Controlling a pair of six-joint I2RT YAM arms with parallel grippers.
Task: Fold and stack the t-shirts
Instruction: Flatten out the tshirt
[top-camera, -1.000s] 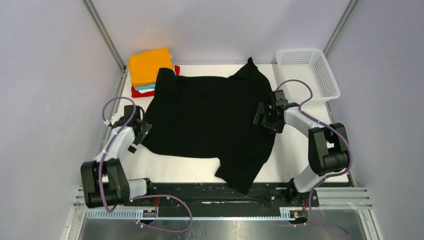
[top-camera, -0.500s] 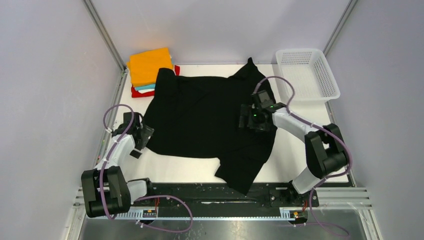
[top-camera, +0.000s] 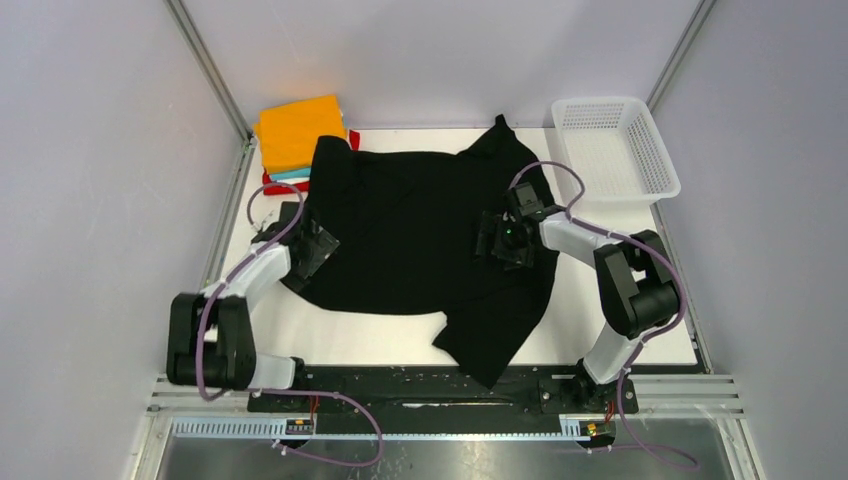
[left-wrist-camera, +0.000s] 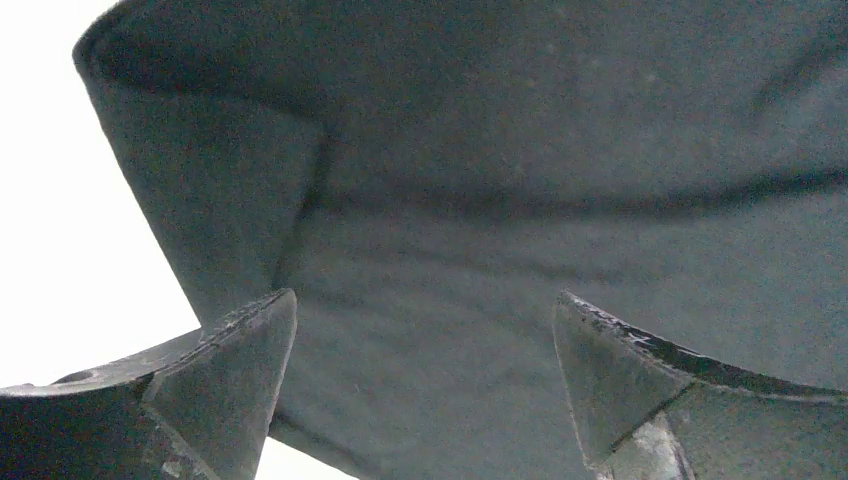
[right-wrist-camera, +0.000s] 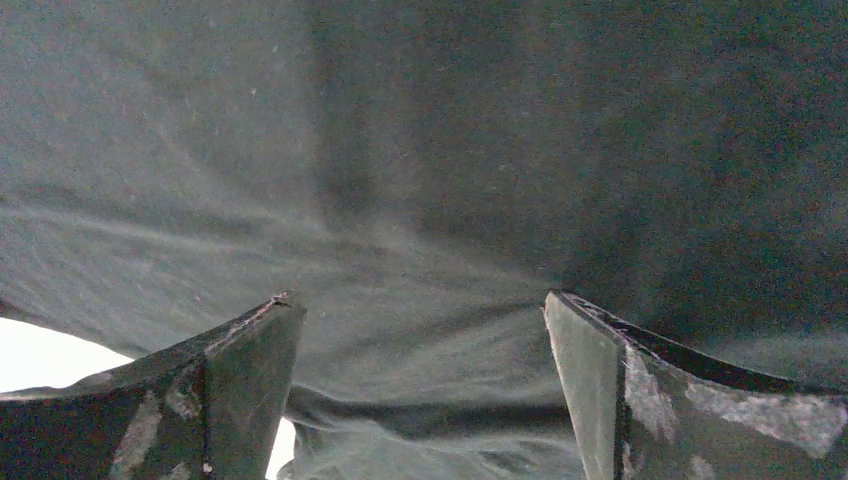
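Observation:
A large black t-shirt (top-camera: 410, 235) lies spread across the white table (top-camera: 600, 310), wrinkled, one sleeve hanging over the near edge. My left gripper (top-camera: 318, 243) is open over its left edge; in the left wrist view the fingers (left-wrist-camera: 240, 370) straddle black cloth (left-wrist-camera: 480, 200) with bare table at left. My right gripper (top-camera: 500, 240) is open over the shirt's right part; in the right wrist view the fingers (right-wrist-camera: 590, 380) straddle rippled black cloth (right-wrist-camera: 420, 200). A stack of folded shirts, orange on top (top-camera: 298, 130), teal and red below, sits at the back left.
A white plastic mesh basket (top-camera: 615, 148) stands at the back right corner. Grey walls and metal frame posts close in the table on three sides. The black rail with the arm bases runs along the near edge (top-camera: 420, 385).
Both grippers have moved inward onto the black shirt: the left from off its left edge toward the right and farther back, the right from its right edge toward the left.

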